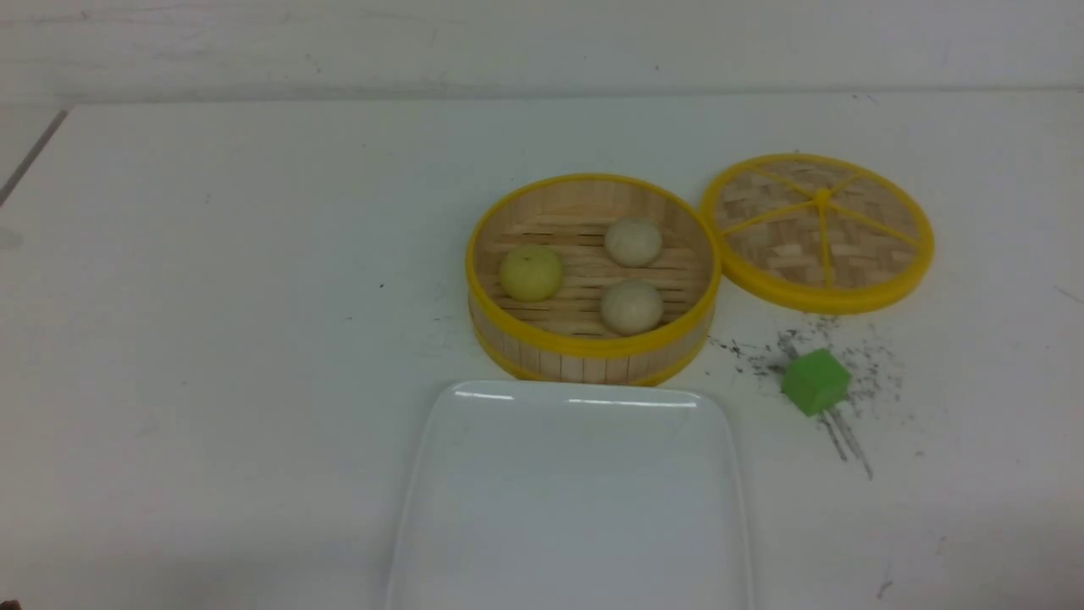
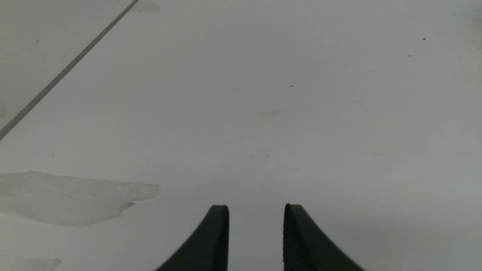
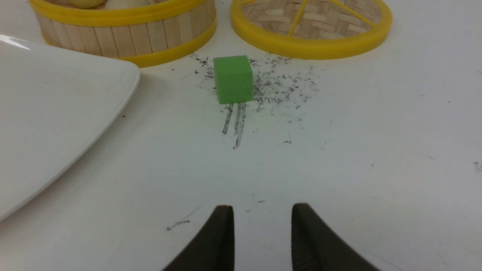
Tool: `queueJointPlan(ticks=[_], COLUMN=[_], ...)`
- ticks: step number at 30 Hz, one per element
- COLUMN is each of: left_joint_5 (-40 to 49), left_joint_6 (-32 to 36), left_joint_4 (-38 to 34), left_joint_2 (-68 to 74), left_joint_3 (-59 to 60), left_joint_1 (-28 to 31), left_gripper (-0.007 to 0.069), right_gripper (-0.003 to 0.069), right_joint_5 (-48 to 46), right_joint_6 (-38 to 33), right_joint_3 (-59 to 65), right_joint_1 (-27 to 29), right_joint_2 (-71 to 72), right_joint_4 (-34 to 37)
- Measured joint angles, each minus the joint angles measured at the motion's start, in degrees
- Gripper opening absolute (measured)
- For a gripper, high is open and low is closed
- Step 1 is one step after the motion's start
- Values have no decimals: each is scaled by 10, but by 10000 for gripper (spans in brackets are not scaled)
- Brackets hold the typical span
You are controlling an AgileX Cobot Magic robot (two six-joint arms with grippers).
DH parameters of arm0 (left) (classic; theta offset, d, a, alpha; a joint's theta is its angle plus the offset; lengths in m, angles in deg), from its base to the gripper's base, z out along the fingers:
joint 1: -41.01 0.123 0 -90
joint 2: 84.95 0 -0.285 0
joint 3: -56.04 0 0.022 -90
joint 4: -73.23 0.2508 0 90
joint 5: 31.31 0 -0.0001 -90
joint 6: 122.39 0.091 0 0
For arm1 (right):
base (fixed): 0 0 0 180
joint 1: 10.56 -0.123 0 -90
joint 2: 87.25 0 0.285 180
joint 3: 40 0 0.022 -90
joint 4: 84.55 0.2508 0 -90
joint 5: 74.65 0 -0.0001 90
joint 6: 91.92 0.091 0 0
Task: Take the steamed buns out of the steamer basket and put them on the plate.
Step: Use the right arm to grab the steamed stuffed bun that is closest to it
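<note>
Three steamed buns [image 1: 632,307] sit on the slatted floor of the steamer basket [image 1: 593,346], none on the plate [image 1: 567,508] yet; we note the pale yellow-green bun [image 1: 531,273] towards the robot's left, one off-white bun [image 1: 633,241] at the far side and the second off-white one nearest the plate, all three apart from each other; the basket stands uncovered on the white table [image 1: 212,296], its near wall just beside the plate's far edge, and we cannot tell whether they touch; the plate lies closer to the robot than the basket; the woven lid [image 1: 817,230] lies flat to the right of the basket, rim just beside rim; a green cube [image 1: 815,382] stands on the table near the lid's near edge, right of the plate's far corner, amid dark scuff marks [image 1: 847,440]; left gripper [image 2: 256,210]: fingers parted by a moderate gap, gripping nothing, hanging over bare table; right gripper [image 3: 262,210]: fingers likewise parted by a moderate gap, empty, low over the table and pointing towards the cube; we see the plate's corner, the basket wall and the lid rim beyond the cube in the right wrist view.
</note>
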Motion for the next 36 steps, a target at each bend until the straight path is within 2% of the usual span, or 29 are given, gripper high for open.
queueJointPlan(ticks=[25, 36], left_joint_5=[0, 0], left_joint_6=[0, 0], left_joint_4=[0, 0], left_joint_2=[0, 0], left_joint_3=[0, 0], left_joint_1=[0, 0], left_gripper=[242, 242], right_gripper=[242, 242], right_joint_5=[0, 0], right_joint_6=[0, 0], right_joint_3=[0, 0], right_joint_1=[0, 60], right_joint_2=[0, 0], right_joint_4=[0, 0])
